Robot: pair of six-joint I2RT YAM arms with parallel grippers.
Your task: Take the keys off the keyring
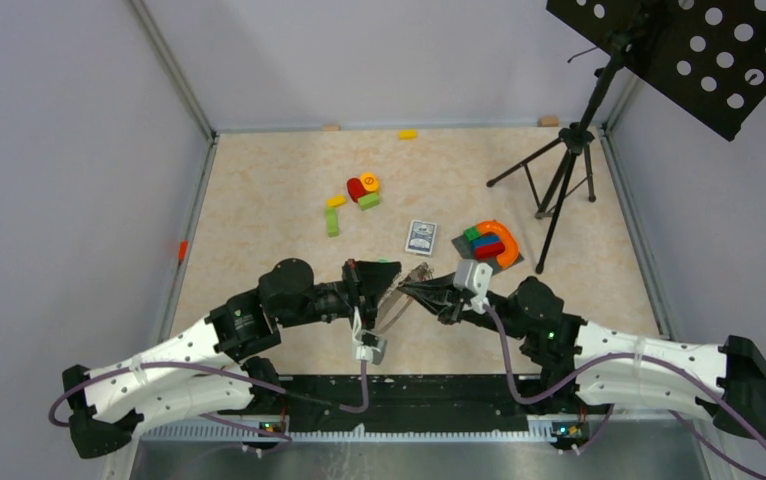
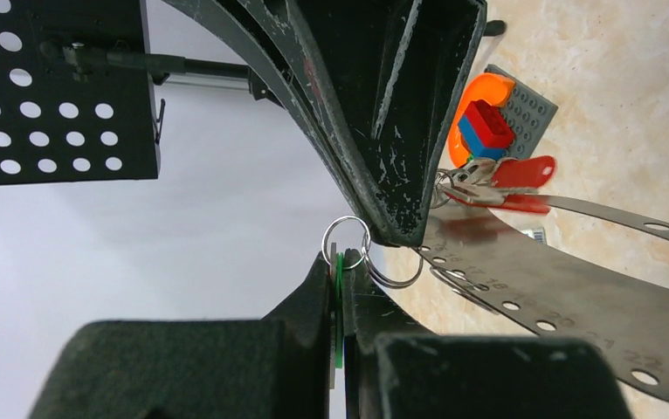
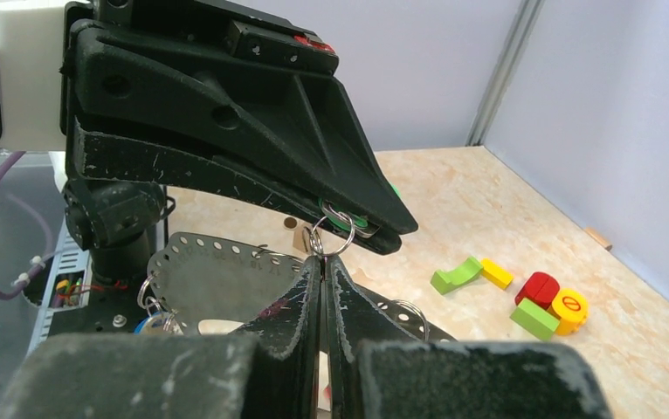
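Two black robot arms meet tip to tip over the near middle of a pale, speckled table (image 1: 259, 200).

The left gripper (image 2: 341, 262) has its scuffed, wedge-shaped jaws pressed together on the green-tagged key (image 3: 341, 220). The tag is a thin, flat plastic disc, seen edge-on between the fingers.

The right gripper (image 3: 322, 262) is also fully closed, its narrow tips meeting right at a small split ring (image 2: 346, 240) of bright wire next to the green tag. It cannot be told for sure whether the tips are pinching that ring or only touching it.

The keyring (image 2: 558, 297) is a wide, thin band of dull grey metal. It is punched with a row of small round holes and stamped with numbers. It curves below and behind both grippers, between the two arms.

Further along the band hang the red-tagged keys (image 2: 523, 179). They are silvery, with glossy oblong tags.

Beyond the grippers lie a blue playing-card box (image 1: 421, 237) and an orange arch block (image 1: 504, 245) that curves around red, blue and green bricks. Loose toy blocks (image 1: 362, 190) sit further back. A black tripod stand (image 1: 569, 170) is at the far right.
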